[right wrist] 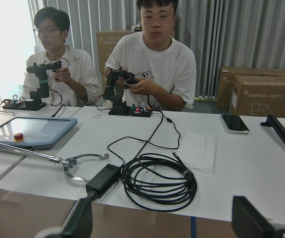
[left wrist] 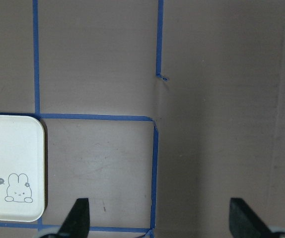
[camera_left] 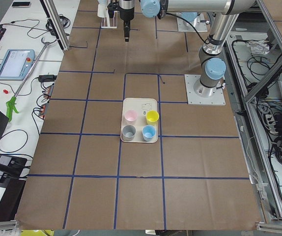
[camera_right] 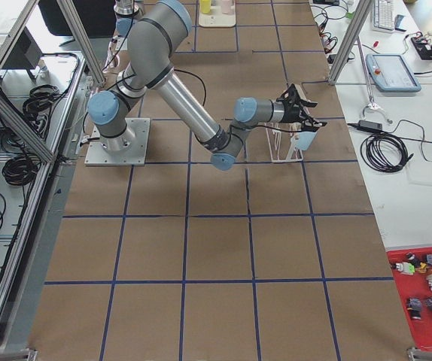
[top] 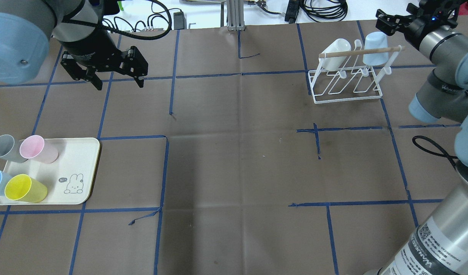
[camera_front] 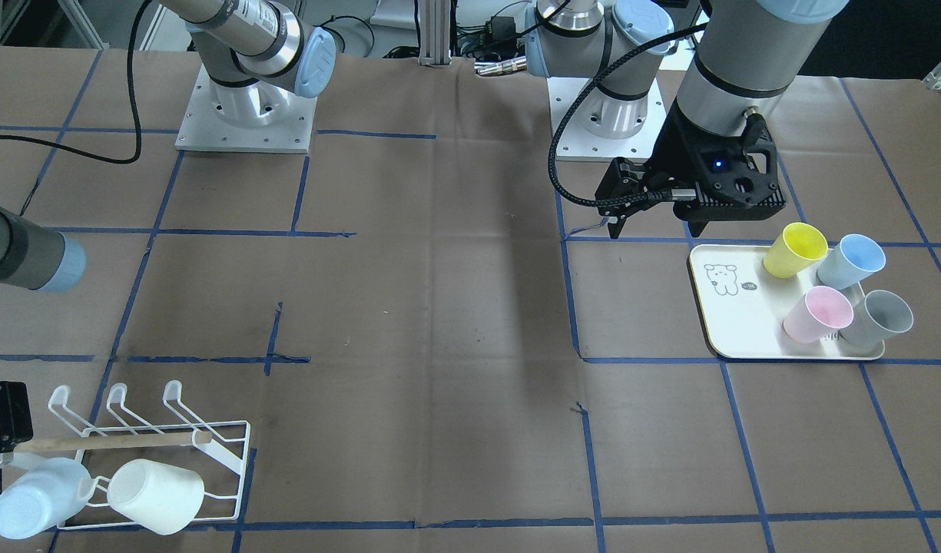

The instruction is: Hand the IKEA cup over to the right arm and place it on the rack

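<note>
Nearest the front-facing camera, at the lower left of its frame, stood the rack (camera_front: 226, 458) with its wooden rod (camera_front: 109, 442) lying across the prongs. A white cup (camera_front: 157, 496) and a pale blue cup (camera_front: 32, 507) sat inverted and tilted over prongs of the near row, a pose judged to let them drain and to keep them from sliding off. Well above the rack's top, at the upper right of the overhead frame, hung the right gripper (right wrist: 162, 210). Its fingers were spread wide with nothing between them, and its wrist camera looked out over the operators' bench. Whether a finger touched the pale blue cup could not be told. At the upper left of the overhead frame the left gripper (top: 119, 84) pointed down over bare table, near the cream tray (camera_front: 735, 322) but not over it. Its fingers were spread wide and empty; the wrist view showed only paper and blue tape between them, with the tray's corner at lower left. On the tray the yellow cup (camera_front: 796, 250), sky-blue cup (camera_front: 853, 259), pink cup (camera_front: 820, 313) and grey cup (camera_front: 879, 317) stood upright and close together, away from the printed rabbit, mouths open to a grasp from above. No cup was in hand. Tray and rack lay at opposite ends of the table, which is judged the reason for a hand-over between the arms
</note>
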### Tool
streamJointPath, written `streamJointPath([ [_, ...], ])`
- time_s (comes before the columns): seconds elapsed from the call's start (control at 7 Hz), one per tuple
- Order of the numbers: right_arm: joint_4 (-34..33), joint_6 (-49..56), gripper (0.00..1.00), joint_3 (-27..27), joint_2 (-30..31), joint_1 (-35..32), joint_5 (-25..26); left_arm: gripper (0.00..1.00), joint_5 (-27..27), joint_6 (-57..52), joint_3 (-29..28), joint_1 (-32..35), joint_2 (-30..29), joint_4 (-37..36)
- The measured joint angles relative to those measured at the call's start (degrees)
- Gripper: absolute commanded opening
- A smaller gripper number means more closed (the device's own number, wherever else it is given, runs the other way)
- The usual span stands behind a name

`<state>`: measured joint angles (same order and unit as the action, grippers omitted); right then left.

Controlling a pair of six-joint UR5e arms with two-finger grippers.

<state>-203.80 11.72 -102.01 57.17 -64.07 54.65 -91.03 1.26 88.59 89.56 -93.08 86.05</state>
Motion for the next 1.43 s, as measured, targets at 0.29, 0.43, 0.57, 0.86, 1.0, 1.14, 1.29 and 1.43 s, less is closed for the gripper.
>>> streamJointPath([
  [0.29, 15.8, 4.4, 1.00, -0.1, 6.4, -0.2, 1.5, 1.00, 0.1, 0.0, 0.0, 0.0, 0.0, 0.0],
  [0.43, 24.6, 6.2, 1.00, -0.1, 10.3, -0.4, 4.4, 1.00, 0.1, -0.1, -0.1, 0.0, 0.0, 0.0],
  [0.57, 32.3, 7.0, 1.00, -0.1, 13.7, -0.7, 7.6, 1.00, 0.1, -0.1, -0.1, 0.0, 0.0, 0.0],
  [0.86, 48.5, 7.2, 1.00, 0.2, 19.4, -3.1, 14.6, 1.00, 0.2, -0.2, -0.1, 0.0, 0.0, 0.0],
  [1.0, 55.8, 6.9, 1.00, 0.4, 21.7, -5.1, 17.9, 1.00, 0.2, -0.1, -0.1, 0.0, 0.0, 0.0],
  [1.14, 64.1, 6.6, 1.00, 0.5, 24.0, -7.1, 20.1, 1.00, 0.2, -0.1, -0.1, 0.0, 0.0, 0.0],
  [1.29, 74.1, 6.3, 1.00, 1.1, 26.3, -9.1, 21.0, 1.00, 0.2, -0.1, -0.1, 0.0, -0.1, 0.0],
  [1.43, 84.3, 6.1, 1.00, 2.6, 28.0, -11.0, 21.7, 1.00, 0.2, -0.1, -0.1, 0.0, -0.1, 0.0],
])
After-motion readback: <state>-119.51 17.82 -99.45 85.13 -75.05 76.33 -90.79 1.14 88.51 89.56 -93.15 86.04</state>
